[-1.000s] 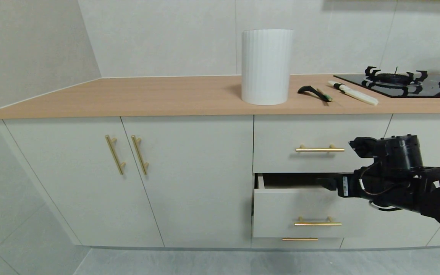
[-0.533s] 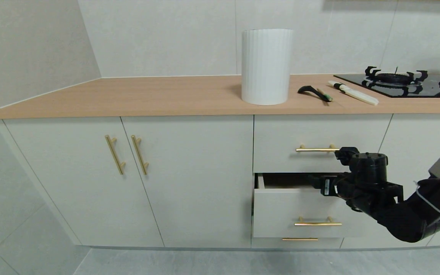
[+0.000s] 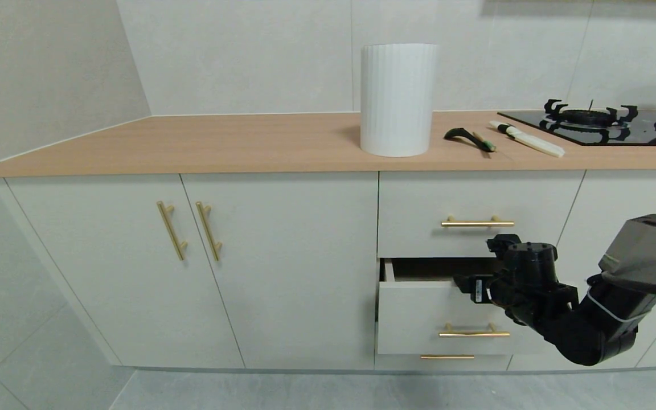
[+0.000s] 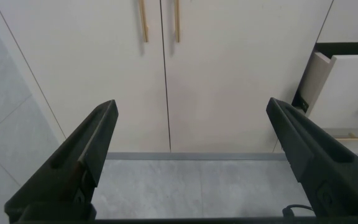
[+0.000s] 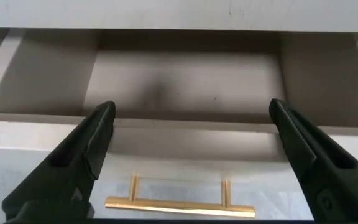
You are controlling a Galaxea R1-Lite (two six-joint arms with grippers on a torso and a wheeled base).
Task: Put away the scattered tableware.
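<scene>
Right arm comes in low from the right, elbow dropped, wrist about level. Right gripper (image 3: 463, 282) sits at the top edge of the pulled-out pale drawer with a brass bar handle (image 3: 419, 310). Its fingers are spread wide and empty above the drawer's bare inside.

Left gripper (image 4: 191, 106) has its fingers spread too, also empty, facing the pale cabinet doors (image 4: 166, 62) low by the floor.

Tableware lies on the wooden countertop (image 3: 220, 142). The black-headed utensil with a green handle (image 3: 467, 138) and the long cream-white utensil (image 3: 526, 138) rest between the tall white ribbed cylinder (image 3: 397, 99) and the black gas hob (image 3: 595, 122).

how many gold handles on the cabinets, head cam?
5: left door handle, right door handle, top drawer handle, open drawer handle, bottom handle. The right arm may hide more.
</scene>
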